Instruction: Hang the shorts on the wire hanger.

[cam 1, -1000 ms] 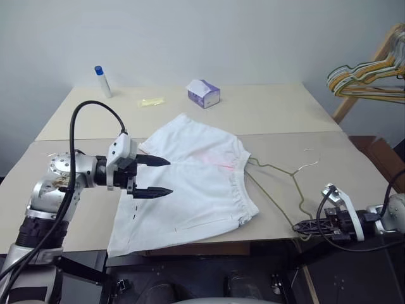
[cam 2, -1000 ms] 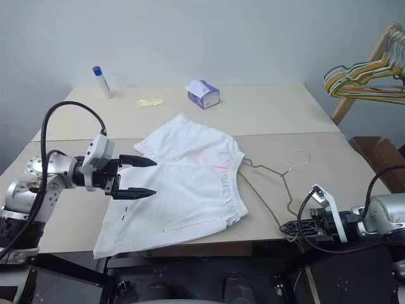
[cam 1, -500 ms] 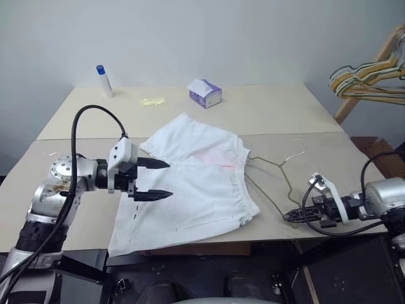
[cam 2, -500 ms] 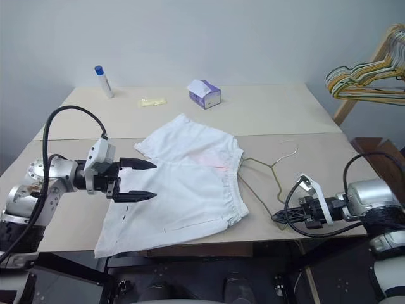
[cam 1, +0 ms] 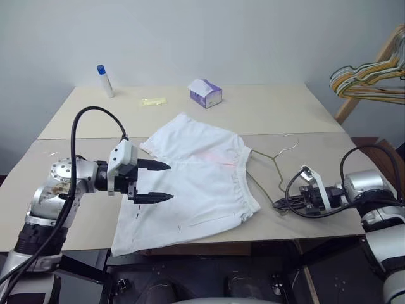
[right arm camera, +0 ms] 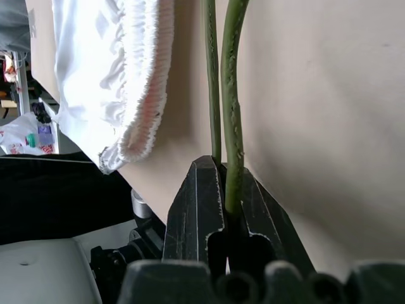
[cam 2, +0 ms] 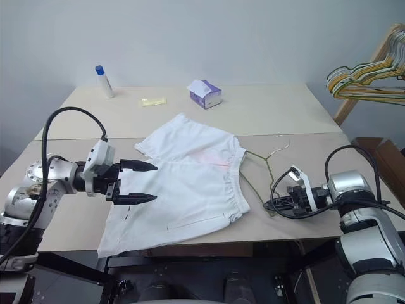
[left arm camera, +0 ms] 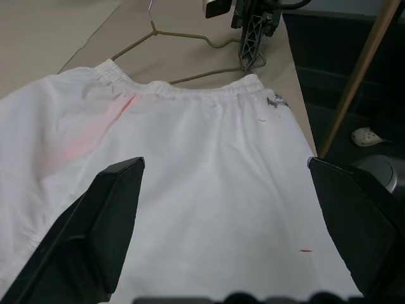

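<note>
The white shorts (cam 1: 196, 183) lie flat on the table, with the gathered waistband (right arm camera: 136, 82) facing right. Just right of the waistband lies the wire hanger (cam 1: 273, 158), its hook toward the table's back. My right gripper (cam 1: 282, 203) is shut on the hanger's near corner (right arm camera: 231, 95) at table level, a short way from the waistband. Over the shorts' left half hovers my left gripper (cam 1: 167, 182), open and pointing right, with nothing between its fingers (left arm camera: 95, 234). The left wrist view shows the shorts (left arm camera: 209, 171), the hanger (left arm camera: 183, 36) and the right gripper (left arm camera: 250, 44) beyond them.
A purple-and-white tissue box (cam 1: 205, 94), a white bottle with a blue cap (cam 1: 104, 81) and a yellow wrapper (cam 1: 152, 101) stand at the table's back. A bunch of coloured hangers (cam 1: 370, 79) hangs on a wooden rack at the right. The table's front edge (cam 1: 278, 233) runs just below the shorts.
My right gripper has slid left and forward along the table with the hanger's corner, bringing the hanger closer to the waistband. The left gripper has stayed in place, open.
</note>
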Tool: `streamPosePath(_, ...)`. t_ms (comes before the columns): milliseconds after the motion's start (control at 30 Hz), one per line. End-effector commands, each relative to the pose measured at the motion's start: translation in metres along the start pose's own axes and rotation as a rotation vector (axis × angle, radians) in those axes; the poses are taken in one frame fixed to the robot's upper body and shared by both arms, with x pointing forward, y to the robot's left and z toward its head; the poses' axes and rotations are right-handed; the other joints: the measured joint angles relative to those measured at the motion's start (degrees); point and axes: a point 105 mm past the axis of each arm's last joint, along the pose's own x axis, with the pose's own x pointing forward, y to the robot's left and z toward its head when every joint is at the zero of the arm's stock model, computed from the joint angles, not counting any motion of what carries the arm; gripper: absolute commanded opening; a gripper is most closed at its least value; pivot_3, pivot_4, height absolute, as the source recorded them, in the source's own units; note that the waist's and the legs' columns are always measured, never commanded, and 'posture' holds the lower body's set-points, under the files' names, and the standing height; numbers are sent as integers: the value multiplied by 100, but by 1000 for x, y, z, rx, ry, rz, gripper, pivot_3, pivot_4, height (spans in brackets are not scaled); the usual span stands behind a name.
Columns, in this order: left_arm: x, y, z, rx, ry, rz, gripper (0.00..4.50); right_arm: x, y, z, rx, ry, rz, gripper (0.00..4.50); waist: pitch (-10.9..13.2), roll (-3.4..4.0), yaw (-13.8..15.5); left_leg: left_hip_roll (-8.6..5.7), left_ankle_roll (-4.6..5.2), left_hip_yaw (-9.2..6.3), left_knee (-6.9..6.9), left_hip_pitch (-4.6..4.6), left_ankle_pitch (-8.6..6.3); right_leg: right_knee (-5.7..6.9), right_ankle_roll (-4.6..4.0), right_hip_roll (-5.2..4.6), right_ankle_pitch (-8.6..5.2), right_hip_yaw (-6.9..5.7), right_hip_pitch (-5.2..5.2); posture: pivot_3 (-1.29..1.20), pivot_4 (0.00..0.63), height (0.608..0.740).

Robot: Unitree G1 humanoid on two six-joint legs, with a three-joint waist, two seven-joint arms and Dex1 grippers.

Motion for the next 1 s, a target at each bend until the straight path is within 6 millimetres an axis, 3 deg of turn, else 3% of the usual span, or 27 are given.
streamPosePath(33,-4,1,12,50,-21,13,4483,-8,11,19,-126,-77,14,0,0,1,-6,0,0,0,0,0,0,0,0,0,0,0,0,-22,0,740)
streamPosePath(133,-3,2,11,52,-21,14,4483,-12,19,28,-252,-122,9,0,0,1,-9,0,-1,0,-1,1,0,1,0,0,0,0,-1,-28,0,740)
streamPosePath(300,0,5,13,72,-22,12,4483,-15,34,43,-587,-135,-145,0,-1,3,-16,0,-1,0,-1,0,1,2,1,0,0,0,-2,-47,0,740)
streamPosePath(533,-8,24,31,130,-68,67,4483,-15,79,69,-987,-186,-230,0,-1,3,-43,0,-2,1,-2,2,1,2,1,0,0,0,-1,-59,0,740)
streamPosePath(767,-36,64,75,211,-154,204,4483,11,114,77,-1264,-92,-256,0,-1,4,-52,0,-2,1,-1,1,1,2,1,0,0,-1,-3,-60,0,740)
streamPosePath(1000,-41,83,89,275,-85,150,4483,40,135,84,-1410,-14,-243,0,0,4,-62,0,-6,2,0,-6,4,3,1,0,0,-3,-7,-53,0,740)
